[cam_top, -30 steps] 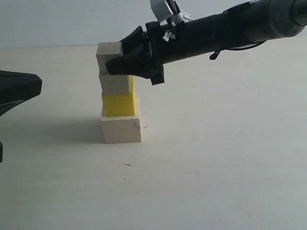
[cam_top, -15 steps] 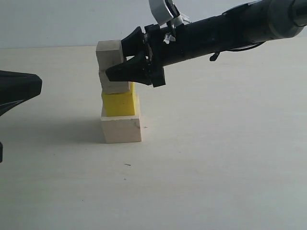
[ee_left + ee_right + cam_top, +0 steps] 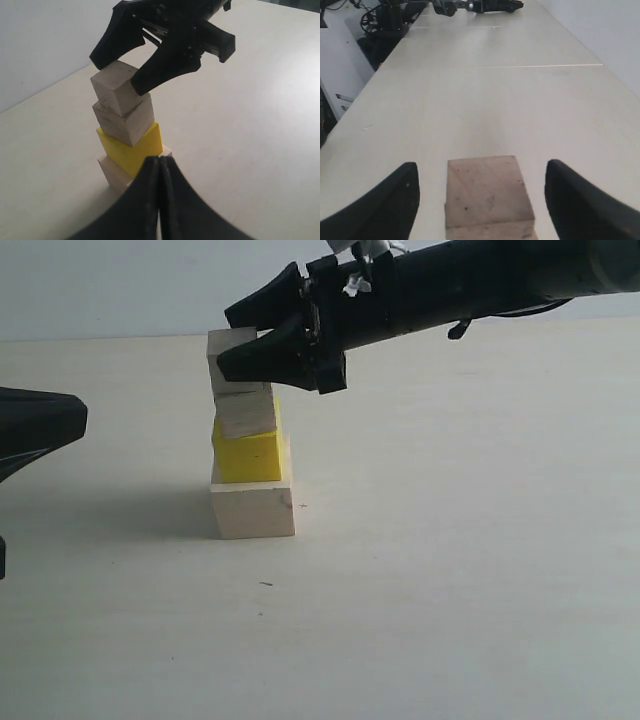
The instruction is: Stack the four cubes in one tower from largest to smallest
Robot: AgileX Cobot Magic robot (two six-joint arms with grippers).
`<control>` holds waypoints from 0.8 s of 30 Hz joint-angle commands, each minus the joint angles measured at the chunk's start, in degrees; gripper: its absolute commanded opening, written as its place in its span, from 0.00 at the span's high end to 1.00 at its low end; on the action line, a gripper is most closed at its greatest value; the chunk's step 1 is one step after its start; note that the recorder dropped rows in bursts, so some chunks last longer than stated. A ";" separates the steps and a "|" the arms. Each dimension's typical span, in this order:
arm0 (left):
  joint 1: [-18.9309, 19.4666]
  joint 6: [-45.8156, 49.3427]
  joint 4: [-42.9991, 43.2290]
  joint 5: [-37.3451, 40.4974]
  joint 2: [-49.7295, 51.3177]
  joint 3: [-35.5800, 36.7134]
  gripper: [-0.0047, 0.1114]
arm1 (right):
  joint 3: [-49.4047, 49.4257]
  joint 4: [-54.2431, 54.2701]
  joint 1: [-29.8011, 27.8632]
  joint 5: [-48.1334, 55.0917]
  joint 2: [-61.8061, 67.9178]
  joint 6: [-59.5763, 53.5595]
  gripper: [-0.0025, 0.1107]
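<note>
Tower: all four cubes stand in one column on your bench (image 3: pixel 450 590): large pale cube (image 3: pixel 253 510), yellow cube (image 3: pixel 248 457), medium pale cube (image 3: pixel 246 415), small pale cube (image 3: pixel 232 345) on top.
Alignment: the top two sit slightly twisted against the yellow cube.
Right hand (image 3: pixel 226 342): your fingers stand apart, flanking the small pale cube with a gap on each side.
Left hand (image 3: pixel 160 162): fingers pressed together, holding nothing, apart from the tower.

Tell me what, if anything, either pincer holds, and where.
Nothing is held. The right pincer stands open astride the small top cube, gaps on both sides; the left pincer is shut, empty.
</note>
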 commanded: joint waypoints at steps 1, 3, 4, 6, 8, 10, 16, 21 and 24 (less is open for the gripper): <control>-0.31 -0.43 0.06 -0.73 -0.42 0.06 0.96 | 0.16 0.22 0.14 -3.51 -2.00 2.92 0.38; -0.31 -0.43 0.06 -0.73 -0.42 0.06 0.96 | 0.16 0.22 0.14 -4.01 -2.72 3.21 0.38; -0.31 -0.43 0.06 -0.73 -0.42 0.06 0.96 | 0.16 0.22 0.02 -5.52 -3.53 5.16 0.40; -0.31 -0.43 0.06 -0.73 -0.42 0.06 0.96 | 0.16 0.22 0.02 -7.51 -5.34 8.02 0.46; -0.31 -0.43 0.06 -0.73 -0.42 0.06 0.96 | 0.16 0.22 0.02 -10.49 -8.02 11.61 0.57; -0.31 -0.43 0.06 -0.83 -0.42 0.06 0.96 | 0.16 -2.71 0.02 -16.62 -10.57 16.33 0.76; -0.31 -1.08 0.06 -1.30 -0.42 0.06 0.96 | 1.94 -23.41 0.02 -28.89 -12.85 49.18 0.98; -0.31 -1.30 0.06 -3.76 -0.42 0.06 0.96 | 11.53 -9.91 0.14 -30.03 -12.85 37.96 0.98; -0.31 -1.30 0.06 -5.16 -0.42 0.06 0.96 | 12.49 -8.97 0.14 -29.70 -12.74 37.25 0.98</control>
